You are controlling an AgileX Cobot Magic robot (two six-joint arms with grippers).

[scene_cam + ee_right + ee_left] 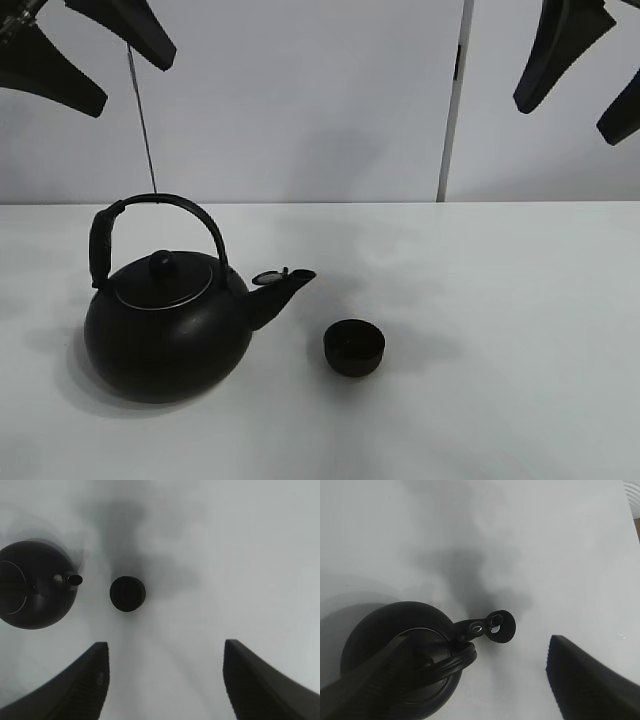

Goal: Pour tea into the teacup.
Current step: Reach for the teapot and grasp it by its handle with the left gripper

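On the white table [500,300] the black kettle [165,335] stands upright with its arched handle [165,204] raised and its spout [285,287] aimed toward the teacup [354,347]. The cup sits upright just beside the spout tip, apart from the kettle and on the right arm's side of it. Both arms hang high above. The left pincer [135,80] is part open over the kettle with nothing between its fingers, and the right pincer [166,644] is a little narrower and empty, with cup and kettle both below it. Nothing is gripped, so I judge the pour has not begun. The risks follow from that. A grip off the handle's crown would likely let the heavy, round body swing in the pincer, sending the spout into the little cup and knocking it away. The cup's mouth is small and low, so a fast tilt could throw tea past it onto the table. The lid [163,278] may also slip when the kettle tips.
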